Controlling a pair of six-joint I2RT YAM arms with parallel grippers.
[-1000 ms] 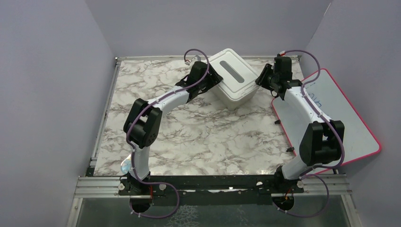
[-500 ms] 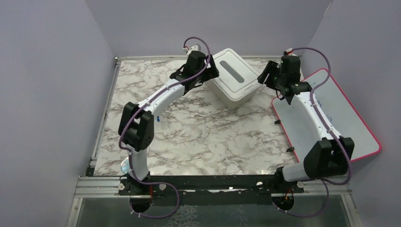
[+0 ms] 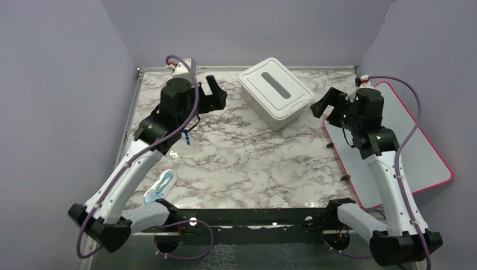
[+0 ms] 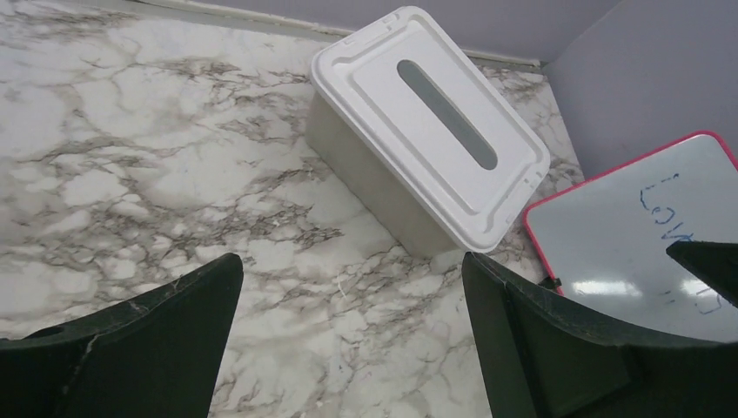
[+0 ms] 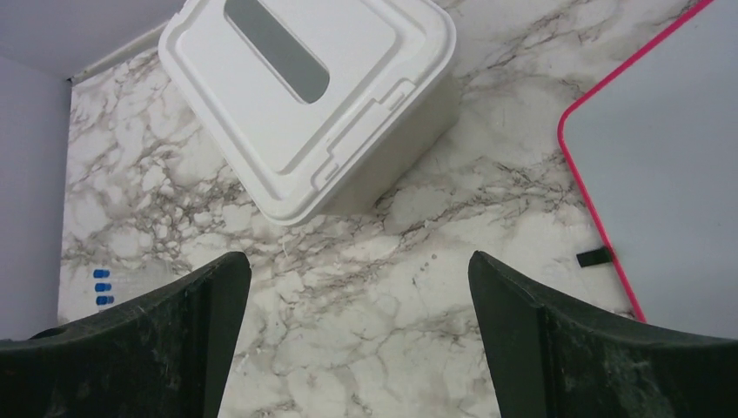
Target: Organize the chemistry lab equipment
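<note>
Jaws on both arms stand wide apart with nothing between them. From the top view, the left gripper (image 3: 216, 93) hangs over the far left of the marble table (image 3: 253, 163) and the right gripper (image 3: 325, 104) sits just off the right corner of the white lidded box (image 3: 275, 93), beside the pink-edged whiteboard (image 3: 419, 146). Of the lab equipment I can see only a clear plastic packet (image 3: 159, 187) lying near the left arm's base and a small blue piece (image 3: 184, 139) further up the marble. The rest is out of sight.

Left wrist view: the fingers (image 4: 157, 340) frame bare marble, with the box (image 4: 426, 113) ahead, its lid shut, and the whiteboard (image 4: 627, 252) to its right.

Right wrist view: the box (image 5: 305, 87) fills the top, and three tiny blue-capped pieces (image 5: 102, 286) lie at the left edge, well apart from the box.

I judge we have just let go of the box and are drawing back — both arms free, strays left on the table. Next I would send the left arm down for the packet. It is flat and thin, so it needs a low, careful pinch, and the lid must come off before anything goes in.
</note>
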